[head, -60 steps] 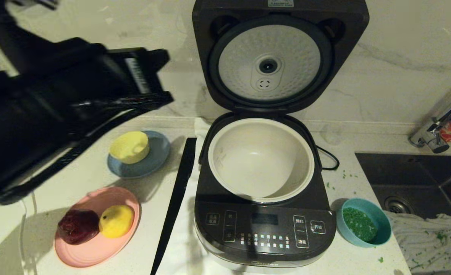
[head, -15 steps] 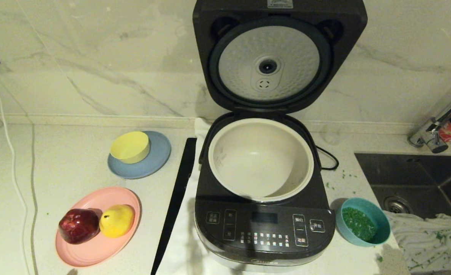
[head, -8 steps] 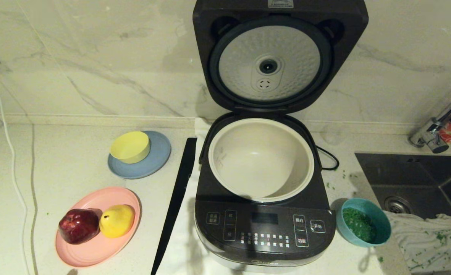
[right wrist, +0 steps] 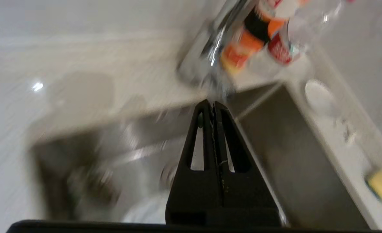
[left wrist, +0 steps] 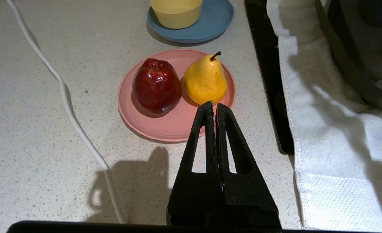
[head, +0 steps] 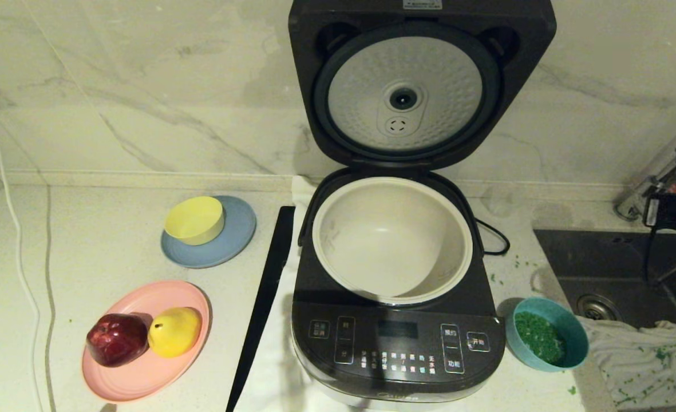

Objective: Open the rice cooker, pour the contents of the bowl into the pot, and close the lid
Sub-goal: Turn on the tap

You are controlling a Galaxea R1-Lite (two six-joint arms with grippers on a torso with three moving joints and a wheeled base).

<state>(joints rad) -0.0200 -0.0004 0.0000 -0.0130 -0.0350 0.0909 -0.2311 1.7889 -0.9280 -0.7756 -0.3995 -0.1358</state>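
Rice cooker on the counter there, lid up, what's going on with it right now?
The rice cooker stands with its lid swung up and the pot empty. The bowl sits on the counter beside the cooker's right front corner, its contents not yet poured. Nothing is being held. The right pincer is shut, up over the sink near the faucet. The left pincer, also shut, hangs above the counter near the pink plate.
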